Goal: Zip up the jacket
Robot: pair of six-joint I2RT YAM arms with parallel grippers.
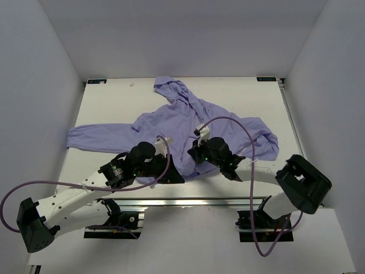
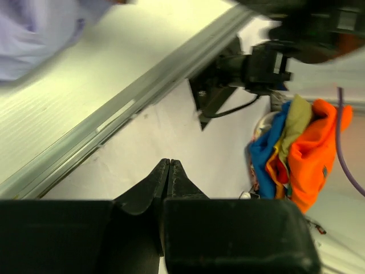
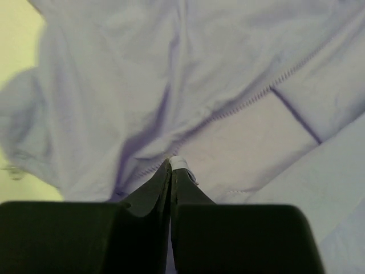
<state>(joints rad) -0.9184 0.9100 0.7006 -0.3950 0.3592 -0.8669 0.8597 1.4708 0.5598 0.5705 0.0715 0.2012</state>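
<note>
**Lavender jacket lying flat on a table, one gripper at its zip**

A thin, light-purple hooded jacket (image 1: 182,123) lies spread on a white table (image 1: 114,103). The hood points to the far side and the sleeves are stretched out to the left and right. The bottom hem is nearest the two arms. The cloth is wrinkled and bunched near the hem. It looks soft, light and limp, so it would probably slide and gather if pulled instead of holding its shape.

In the right wrist view, a line of zip teeth (image 3: 245,105) runs diagonally across the fabric. The right gripper (image 3: 171,164) has its fingers pressed together on this line, and a small white tab (image 3: 179,164) shows at the tips. It appears to be pinching that tab, which is most likely the zip pull and the sensible place to grip.

The left gripper (image 2: 169,164) is also closed, with nothing visible between its fingers. It points away from the jacket, toward the metal rail (image 2: 131,103) at the near table edge. Beyond the rail is a heap of orange, blue and green cloth (image 2: 296,148) lying off the table.

Because the fabric is so slack, the zip will likely need the hem below the pull held down or kept taut. Otherwise the cloth may simply follow the pull.
</note>
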